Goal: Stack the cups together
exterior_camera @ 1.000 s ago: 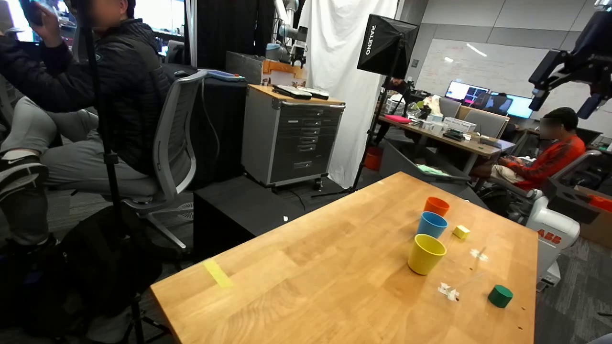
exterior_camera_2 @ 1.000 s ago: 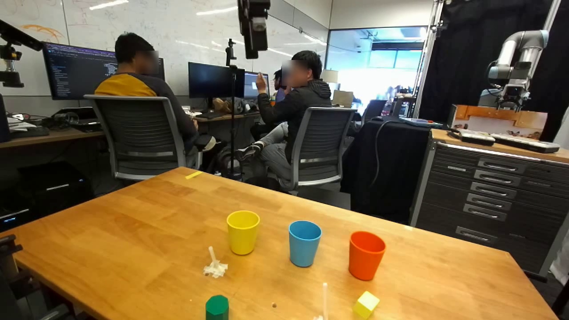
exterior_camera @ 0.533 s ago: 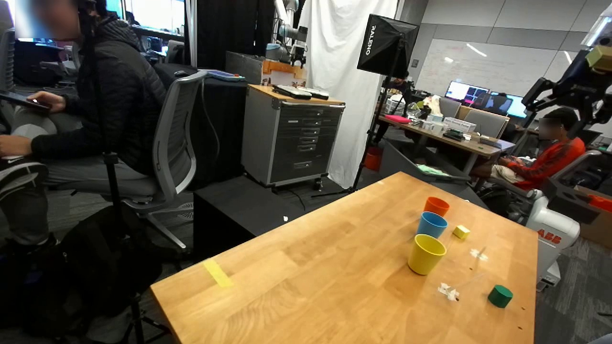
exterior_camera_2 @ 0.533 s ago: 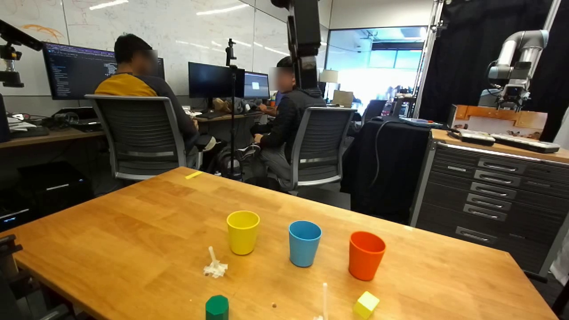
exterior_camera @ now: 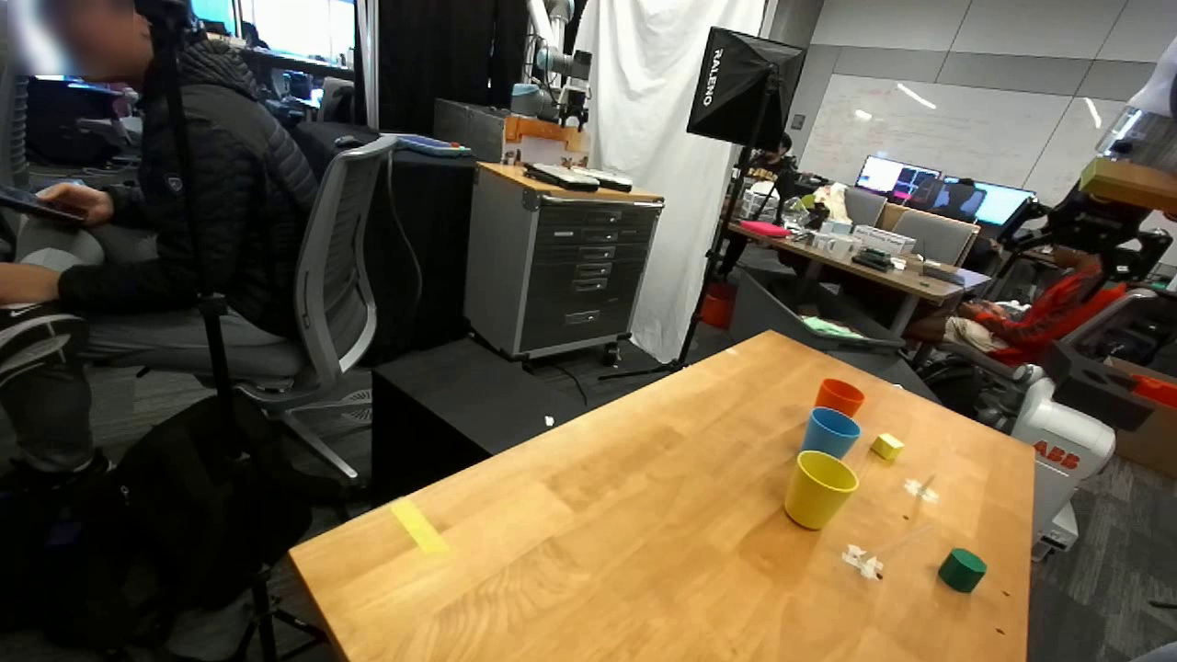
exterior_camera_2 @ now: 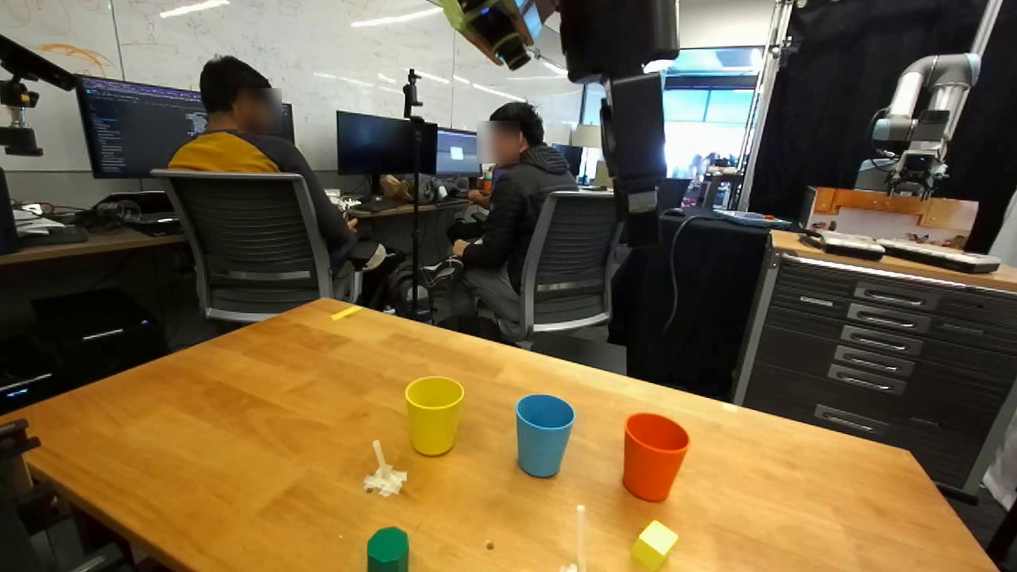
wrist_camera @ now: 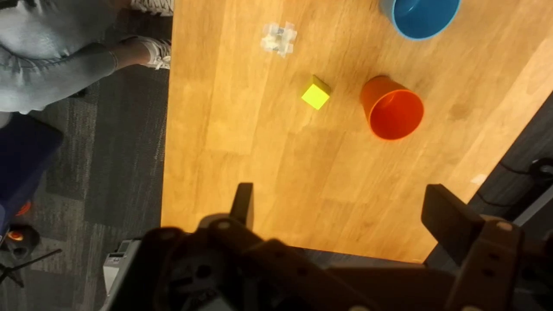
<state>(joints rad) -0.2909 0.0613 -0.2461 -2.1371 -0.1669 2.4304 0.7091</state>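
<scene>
Three plastic cups stand upright and apart in a row on the wooden table (exterior_camera_2: 262, 397). In an exterior view the yellow cup (exterior_camera_2: 434, 417) is left, the blue cup (exterior_camera_2: 544, 437) in the middle, the orange-red cup (exterior_camera_2: 655, 459) right. All three also show in an exterior view: yellow cup (exterior_camera: 817, 495), blue cup (exterior_camera: 830, 436), orange-red cup (exterior_camera: 839, 397). My gripper (wrist_camera: 339, 188) is open and empty, high above the table. In the wrist view the orange-red cup (wrist_camera: 391, 110) and part of the blue cup (wrist_camera: 421, 17) lie ahead of the fingers; the yellow cup is out of view.
A small yellow cube (wrist_camera: 316, 94) lies near the orange-red cup. A dark green block (exterior_camera: 962, 570) stands near the table's side. Taped white patches with thin upright sticks (exterior_camera_2: 379, 454) are fixed to the table near the cups. The table's edge (wrist_camera: 363, 254) shows beneath my gripper.
My gripper has moved down and, in an exterior view, well to the right, still open. The cups have not moved. A seated person in a dark jacket has lowered an arm.
</scene>
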